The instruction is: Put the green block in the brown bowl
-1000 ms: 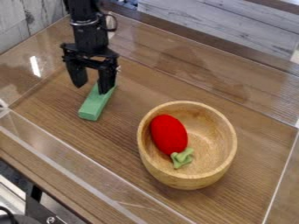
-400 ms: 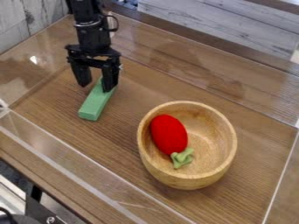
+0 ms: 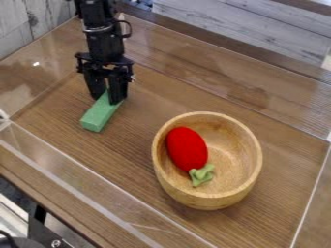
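Observation:
The green block (image 3: 96, 116) lies flat on the wooden table, left of the brown bowl (image 3: 239, 145). My gripper (image 3: 106, 94) points straight down at the block's far end. Its black fingers (image 3: 118, 90) have drawn in and sit against both sides of that end, so the gripper is shut on the block. The block still rests on the table. The bowl stands apart to the right, with nothing of the gripper near it.
A red vegetable (image 3: 187, 147) with a small green stem (image 3: 200, 175) lies inside the bowl. A clear low wall (image 3: 77, 190) runs along the table's front and left edges. White planks (image 3: 258, 19) are at the back.
The gripper's fingers have narrowed from wide open to the width of the block's end. The block's near end has shifted slightly to the left.

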### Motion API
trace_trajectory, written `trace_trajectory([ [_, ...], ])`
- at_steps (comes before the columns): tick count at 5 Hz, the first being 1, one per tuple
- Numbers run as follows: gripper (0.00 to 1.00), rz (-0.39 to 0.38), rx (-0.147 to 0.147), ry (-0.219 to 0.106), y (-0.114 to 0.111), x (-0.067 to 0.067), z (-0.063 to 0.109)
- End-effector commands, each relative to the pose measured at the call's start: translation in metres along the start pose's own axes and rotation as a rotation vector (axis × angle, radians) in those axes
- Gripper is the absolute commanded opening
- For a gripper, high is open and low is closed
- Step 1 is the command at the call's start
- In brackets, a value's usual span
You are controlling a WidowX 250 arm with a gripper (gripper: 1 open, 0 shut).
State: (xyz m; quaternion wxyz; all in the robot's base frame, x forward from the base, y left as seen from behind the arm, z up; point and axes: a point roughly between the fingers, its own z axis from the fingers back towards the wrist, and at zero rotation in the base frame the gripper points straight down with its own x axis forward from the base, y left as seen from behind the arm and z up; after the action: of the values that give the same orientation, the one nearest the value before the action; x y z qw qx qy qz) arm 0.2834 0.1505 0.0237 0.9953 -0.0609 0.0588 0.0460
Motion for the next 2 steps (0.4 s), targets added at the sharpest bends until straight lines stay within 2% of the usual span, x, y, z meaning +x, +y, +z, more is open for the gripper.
trace_trajectory([
  [1, 0.0, -0.002, 0.027, -0.04, 0.003, 0.004, 0.027],
  [2, 0.0, -0.005, 0.036, -0.054, -0.001, 0.006, 0.047],
])
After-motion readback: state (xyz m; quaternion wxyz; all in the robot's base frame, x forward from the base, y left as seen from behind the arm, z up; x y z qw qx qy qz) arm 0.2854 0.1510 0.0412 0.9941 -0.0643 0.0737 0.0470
